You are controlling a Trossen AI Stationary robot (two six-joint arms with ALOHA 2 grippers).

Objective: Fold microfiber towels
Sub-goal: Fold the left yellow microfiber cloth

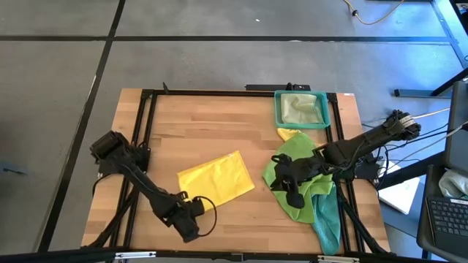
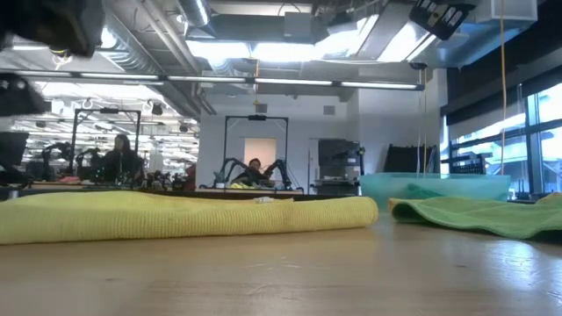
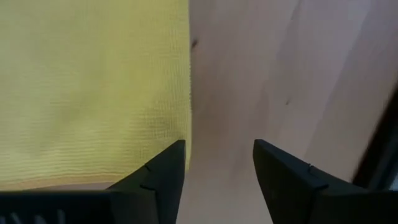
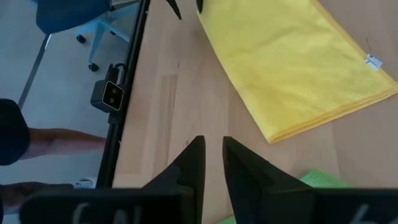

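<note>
A folded yellow towel lies flat mid-table; in the low view the yellow towel is a long low fold. My left gripper hangs over its near left corner, pointing steeply down, open; the towel's edge runs beside one finger. My right gripper hovers above a rumpled bright green towel, its fingers a narrow gap apart with nothing between them. A teal towel lies beside the green one, near the right front corner. Another yellow towel peeks out behind the green one.
A teal tray at the far right holds a pale olive-green towel. A black frame runs around the tabletop. Bare wood shows between the yellow towel and the far edge. People sit in the room beyond.
</note>
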